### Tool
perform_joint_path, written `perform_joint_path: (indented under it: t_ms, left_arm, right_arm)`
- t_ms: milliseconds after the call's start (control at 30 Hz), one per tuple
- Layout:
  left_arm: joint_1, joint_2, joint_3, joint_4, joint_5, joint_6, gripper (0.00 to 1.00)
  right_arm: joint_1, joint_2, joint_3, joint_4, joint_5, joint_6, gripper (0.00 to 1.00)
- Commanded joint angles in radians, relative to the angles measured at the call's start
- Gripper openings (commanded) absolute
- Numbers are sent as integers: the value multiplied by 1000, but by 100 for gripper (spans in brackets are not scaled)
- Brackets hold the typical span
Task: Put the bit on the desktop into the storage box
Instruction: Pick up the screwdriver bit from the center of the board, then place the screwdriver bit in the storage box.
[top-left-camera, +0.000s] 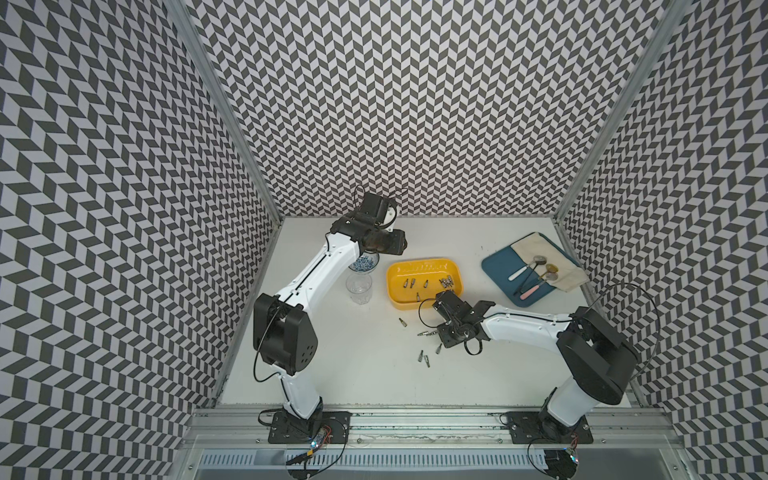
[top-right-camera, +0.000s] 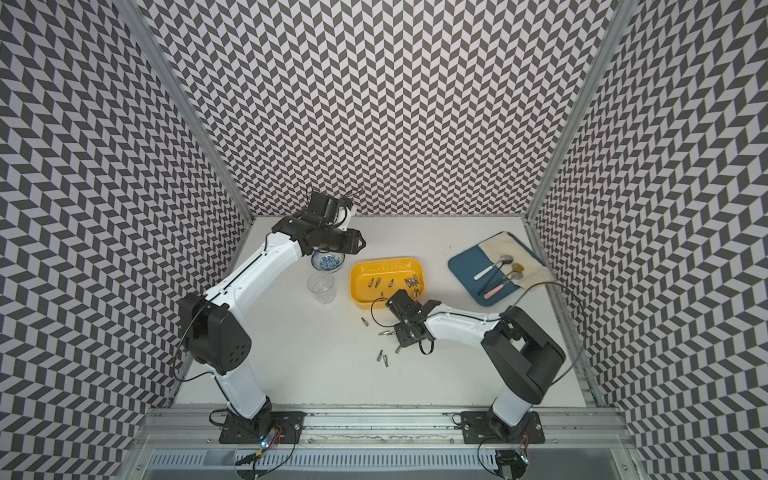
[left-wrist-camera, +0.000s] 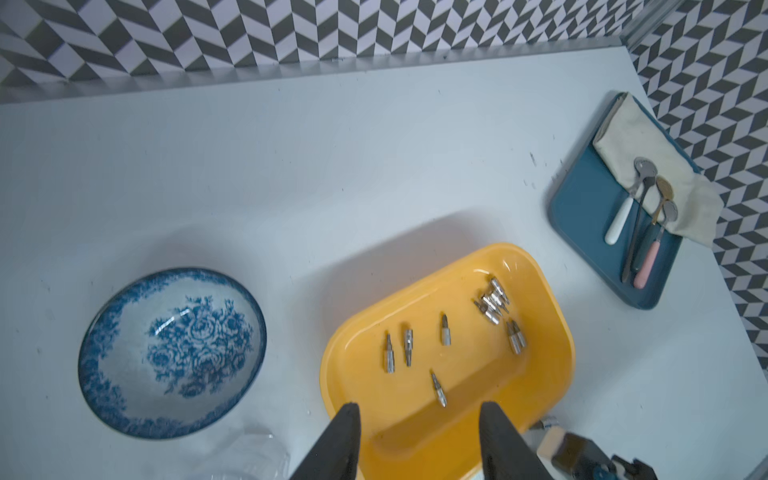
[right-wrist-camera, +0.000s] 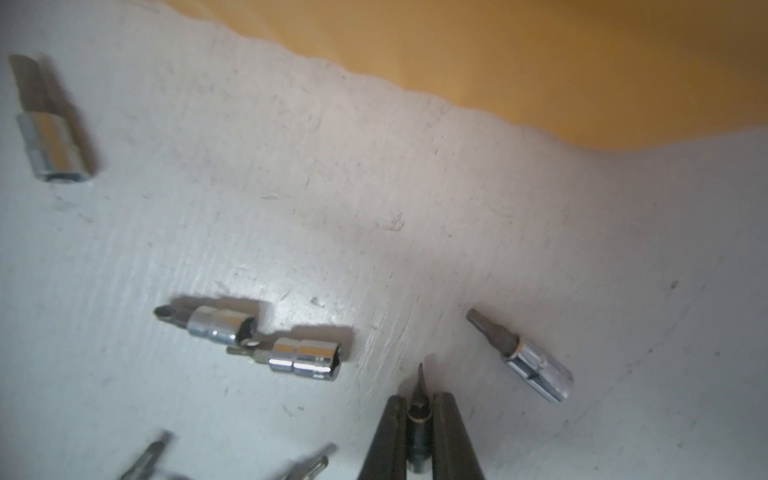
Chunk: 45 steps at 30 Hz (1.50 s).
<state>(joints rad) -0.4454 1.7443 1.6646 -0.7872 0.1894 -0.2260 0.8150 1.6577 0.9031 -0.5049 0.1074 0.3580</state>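
My right tool (right-wrist-camera: 418, 397) pinched a light, stiff, probably slippery bit (right-wrist-camera: 417, 419) by its thick base; my left tool (left-wrist-camera: 420, 405) was opening on the move.

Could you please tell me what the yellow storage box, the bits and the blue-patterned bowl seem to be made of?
The storage box looks like glossy moulded plastic: uniform yellow, rounded corners, soft highlights. The bits appear to be steel, with mirror-bright chromed bases and duller grey tips. The bowl is probably glazed ceramic, given its glossy white surface and blue floral pattern.
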Motion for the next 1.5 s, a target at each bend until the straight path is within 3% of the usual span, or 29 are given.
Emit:
perform_joint_path:
  t_ms: [0,133,400,600,967,1467]
  left_arm:
    - [-10,-94,-152,46,12,-49,51]
    - [-14,-221,-310,80,24,-92,51]
    - [-62,-431,-545,107,17,-196,51]
    - [-72,-548,-702,119,22,-251,51]
    - [-195,-635,-818,106,-18,-335,51]
    - [-387,-601,-890,192,-88,-438,50]
  right_arm:
    - [-2,11,27,-33,-14,-1,5]
    - [-3,-1,50,-49,-21,-1,0]
    - [-2,-97,120,-144,-7,22,0]
    - [-24,-112,309,-242,19,-9,0]
    - [-159,184,655,-251,4,-156,0]
    - [-210,432,756,-209,16,-205,0]
